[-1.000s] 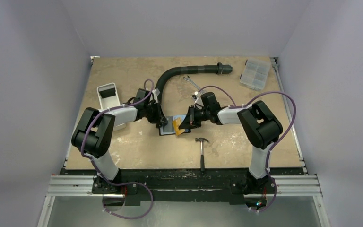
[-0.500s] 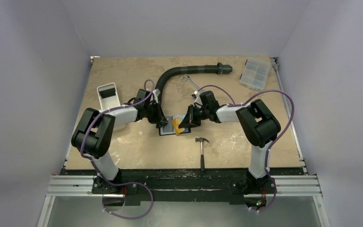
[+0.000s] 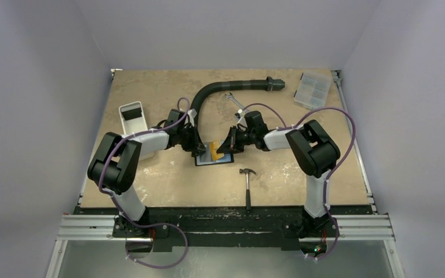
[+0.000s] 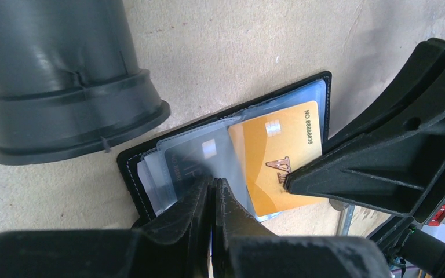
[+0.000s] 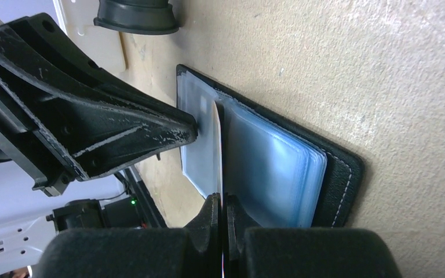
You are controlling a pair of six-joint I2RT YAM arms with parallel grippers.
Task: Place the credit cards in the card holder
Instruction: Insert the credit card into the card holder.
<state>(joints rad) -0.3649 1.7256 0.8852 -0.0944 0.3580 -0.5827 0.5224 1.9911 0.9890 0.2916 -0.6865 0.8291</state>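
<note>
My left gripper (image 4: 212, 190) is clenched, its tips pressed on the clear sleeves (image 5: 266, 168) of the black folding card holder (image 4: 128, 168), which lies open on the beige surface (image 4: 237, 46). My right gripper (image 5: 222, 202) grasps a gold plastic credit card (image 4: 272, 153), its far edge down among those sleeves.

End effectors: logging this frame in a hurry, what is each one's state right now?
Left end effector: closed, tips on a clear sleeve of the card holder; grip cannot be told.
Right end effector: closed on the gold credit card.
</note>
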